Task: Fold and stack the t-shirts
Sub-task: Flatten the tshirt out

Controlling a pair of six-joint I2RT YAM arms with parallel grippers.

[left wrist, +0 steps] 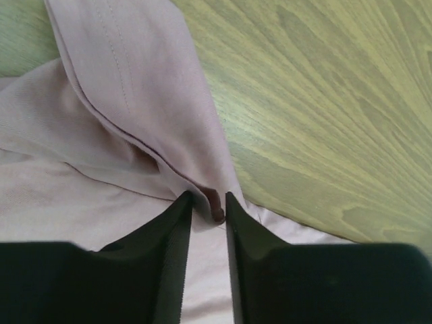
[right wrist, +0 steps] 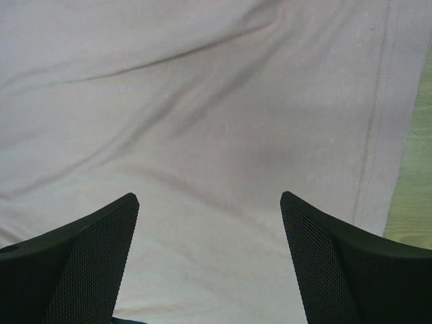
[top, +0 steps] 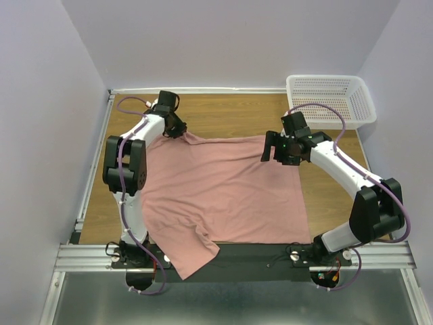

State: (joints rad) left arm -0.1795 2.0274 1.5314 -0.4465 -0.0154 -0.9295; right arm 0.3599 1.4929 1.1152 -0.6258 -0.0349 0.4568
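Note:
A dusty pink t-shirt point(top: 223, 189) lies spread over the wooden table, one sleeve hanging over the near edge. No print shows. My left gripper point(top: 177, 130) is shut on the shirt's far left corner; in the left wrist view the jaws point(left wrist: 209, 202) pinch a bunched fold of hemmed pink cloth point(left wrist: 135, 88) just above the wood. My right gripper point(top: 279, 150) is open and empty over the shirt's far right corner; in the right wrist view its fingers point(right wrist: 209, 209) hover wide apart above flat cloth point(right wrist: 202, 101), with the stitched hem at the right.
A white plastic mesh basket point(top: 331, 100) stands at the far right corner of the table. Bare wood point(top: 230, 112) lies beyond the shirt. Purple walls close in the sides. A metal rail point(top: 95, 250) runs along the near edge.

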